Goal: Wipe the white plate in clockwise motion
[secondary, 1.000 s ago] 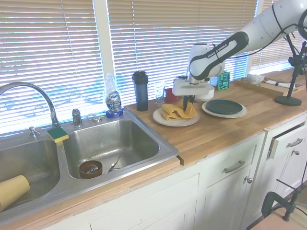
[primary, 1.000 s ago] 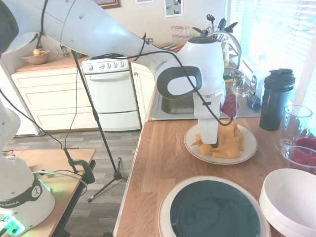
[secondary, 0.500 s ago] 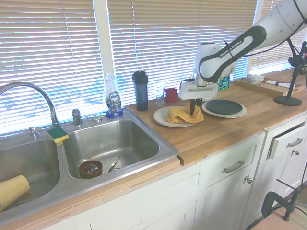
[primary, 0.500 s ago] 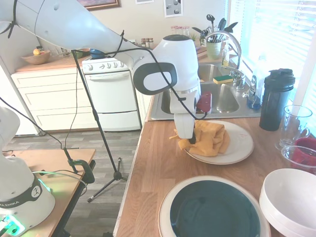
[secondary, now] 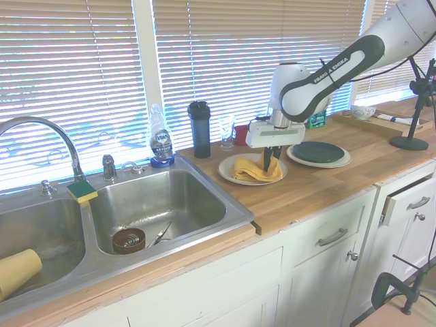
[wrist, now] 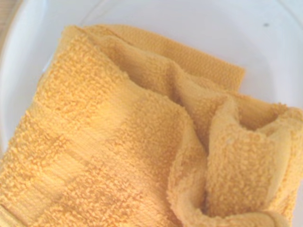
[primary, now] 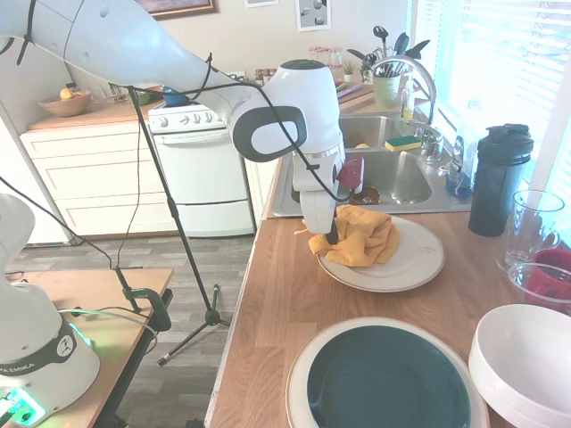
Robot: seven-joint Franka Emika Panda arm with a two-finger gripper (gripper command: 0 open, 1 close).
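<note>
on the wooden counter nearest sits a teal-centred plate (primary: 388, 379), then the white plate (primary: 406, 267) by the sink (primary: 393, 178). the gripper (primary: 332, 239) pinches a bunched yellow cloth (primary: 361, 239) at its rim; dragging could push the plate off. stacked bowls (primary: 526, 361) look empty.

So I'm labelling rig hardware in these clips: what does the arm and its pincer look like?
The arm is glossy white, with rounded, bulbous joint housings; one shows a dark grey inset band. A black cable runs along its outside. In the second exterior view the dark band carries white FRANKA EMIKA lettering. The pincer has a flat white body with slim dark fingers.
</note>
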